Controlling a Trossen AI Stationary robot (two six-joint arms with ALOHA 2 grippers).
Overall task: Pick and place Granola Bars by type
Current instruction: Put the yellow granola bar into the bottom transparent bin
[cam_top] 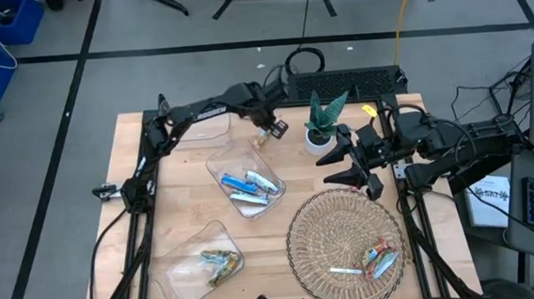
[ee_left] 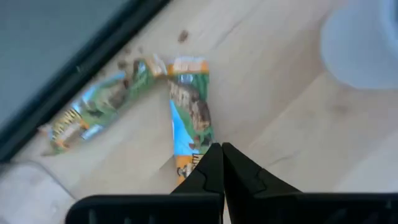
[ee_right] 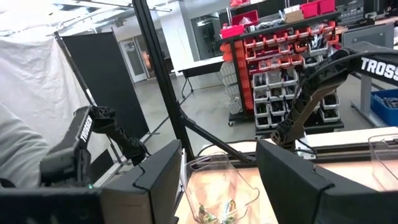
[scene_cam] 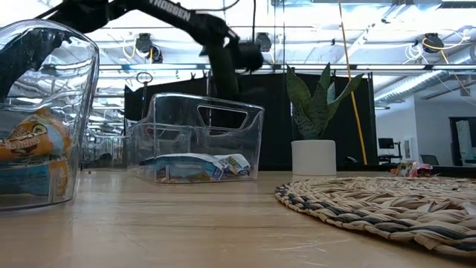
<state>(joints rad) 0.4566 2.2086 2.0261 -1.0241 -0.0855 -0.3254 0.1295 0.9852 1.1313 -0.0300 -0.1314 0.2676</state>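
Two green-gold granola bars lie on the wood by the table's far edge; in the left wrist view one bar (ee_left: 189, 112) runs up to my fingers and the other (ee_left: 99, 109) lies beside it. My left gripper (ee_left: 222, 155) is shut above the first bar's near end, next to the plant (cam_top: 326, 117). Blue and silver-blue bars (cam_top: 249, 185) lie in the middle clear bin. More green-gold bars (cam_top: 220, 264) lie in the near-left bin. Orange-red and silver bars (cam_top: 376, 260) lie on the woven tray. My right gripper (cam_top: 353, 165) hangs open above the tray's far rim. My left gripper's shut fingers (ee_left: 208, 171) come from above at the orange end (ee_left: 185, 167) of the nearer green-gold bar, which passes behind one finger. They do not pinch the wrapper, but I cannot tell whether they touch it. The bar's other parts lie flat on the table.
A third clear bin (cam_top: 211, 127) stands at the far left beside the left arm. The white plant pot (scene_cam: 314, 158) stands close to the left gripper. The round woven tray (cam_top: 320, 231) fills the near right. Bare wood shows between the bins.
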